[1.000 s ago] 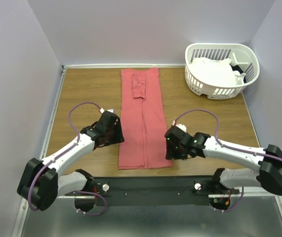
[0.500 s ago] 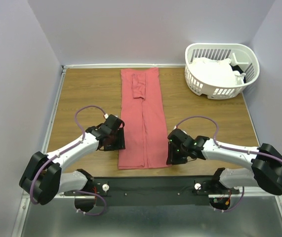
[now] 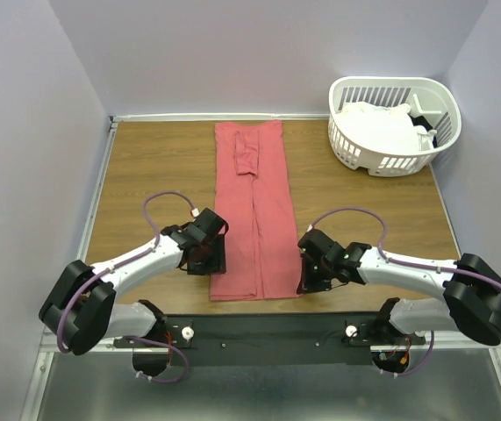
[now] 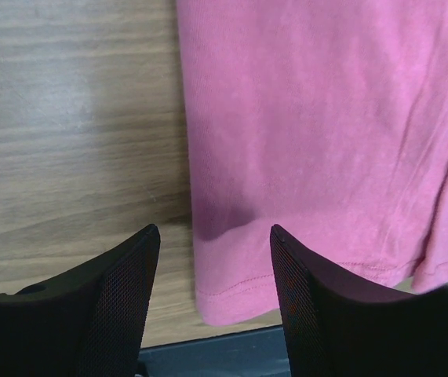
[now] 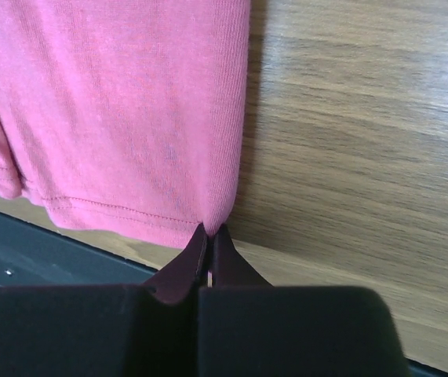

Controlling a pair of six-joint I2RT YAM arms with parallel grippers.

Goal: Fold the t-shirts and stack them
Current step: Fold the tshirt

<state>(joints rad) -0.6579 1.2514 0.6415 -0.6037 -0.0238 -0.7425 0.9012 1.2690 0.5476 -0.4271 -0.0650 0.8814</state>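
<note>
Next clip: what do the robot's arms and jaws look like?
The left arm and right arm match: white rounded link shells between bulky black joint housings, with black wrists. A thin purple cable loops in the open from each forearm to its wrist. The jaws are black; the left pair's inner faces show a fine mesh texture.

White arms (image 3: 140, 261), purple cables (image 3: 155, 203), black pincers (image 4: 214, 232)

Matt knitted-cloth t-shirt (image 4: 325, 118), smooth wood-grain table (image 4: 74, 118), white slatted plastic basket (image 3: 348, 145).
</note>
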